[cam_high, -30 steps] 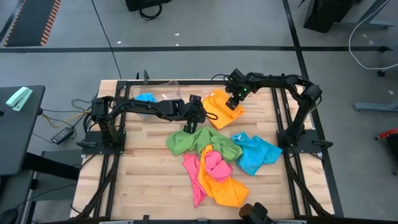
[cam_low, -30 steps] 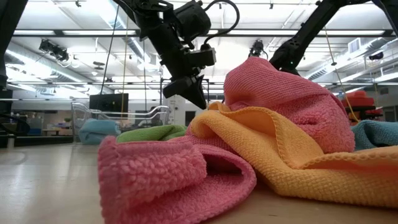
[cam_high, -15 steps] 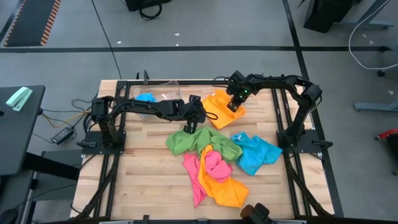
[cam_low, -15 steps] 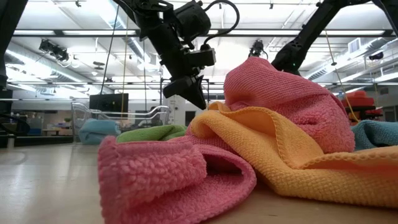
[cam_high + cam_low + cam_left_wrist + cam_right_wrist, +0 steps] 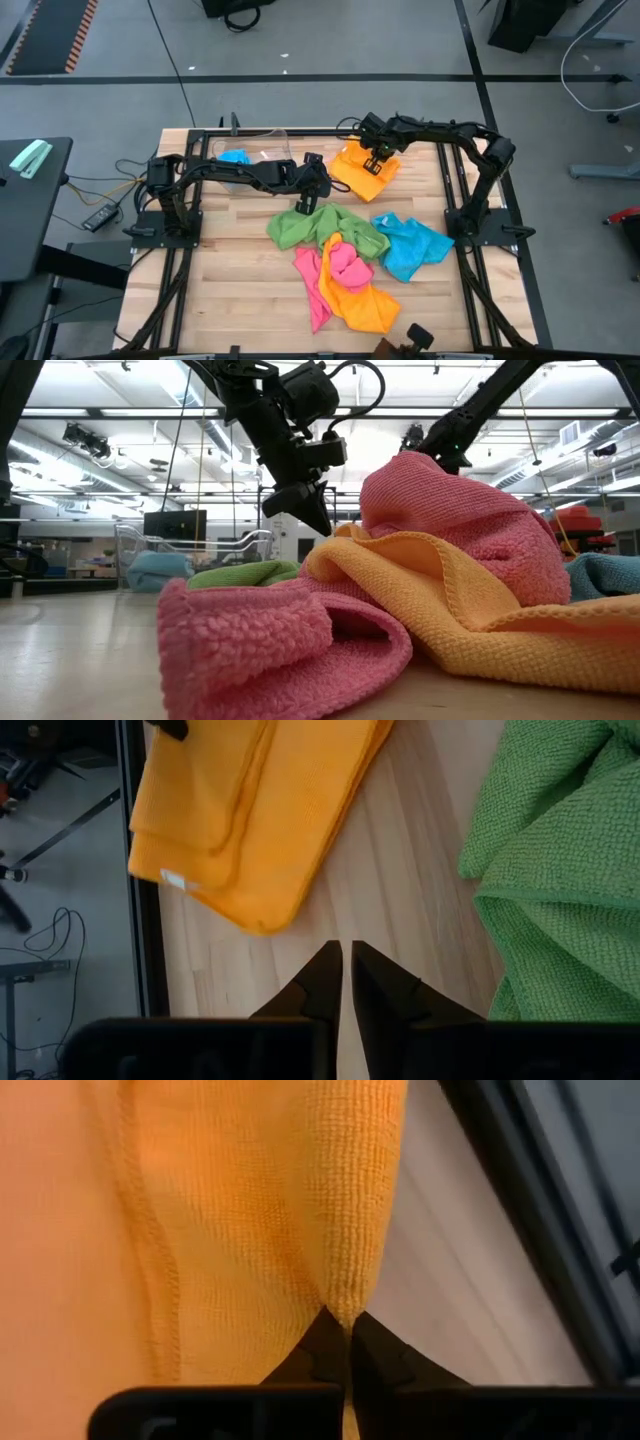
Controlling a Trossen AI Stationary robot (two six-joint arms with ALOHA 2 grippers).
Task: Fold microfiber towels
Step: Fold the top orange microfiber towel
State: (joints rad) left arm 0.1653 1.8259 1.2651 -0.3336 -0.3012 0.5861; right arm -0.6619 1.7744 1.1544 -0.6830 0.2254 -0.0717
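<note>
1. In the low view, nearest the camera, a pink towel [image 5: 280,645] lies crumpled on the wooden desk [image 5: 70,660], with an orange-yellow towel [image 5: 470,610] draped over it and a second pink fold rising behind.
2. From above, that heap sits toward the desk's near edge: the pink towel [image 5: 335,265] and the orange-yellow towel [image 5: 362,300] overlap.
3. Just beyond them lie a green towel [image 5: 320,226] and, to its right, a blue towel [image 5: 410,247], both rumpled and touching the heap.
4. The left hand [image 5: 305,205] hangs over bare wood just beside the green towel's far edge. In its wrist view its fingers [image 5: 325,985] stand nearly together with only a thin gap, nothing between them, the green towel [image 5: 560,870] to one side.
5. Farther back, a folded orange towel [image 5: 365,170] lies near the desk's far edge.
6. The right hand [image 5: 378,158] is on this folded towel; its wrist view shows the fingers [image 5: 320,1342] pinched shut on a fold of the orange cloth [image 5: 230,1210].
7. At the far left, a clear plastic bin [image 5: 250,145] holds another blue towel [image 5: 235,157].
</note>
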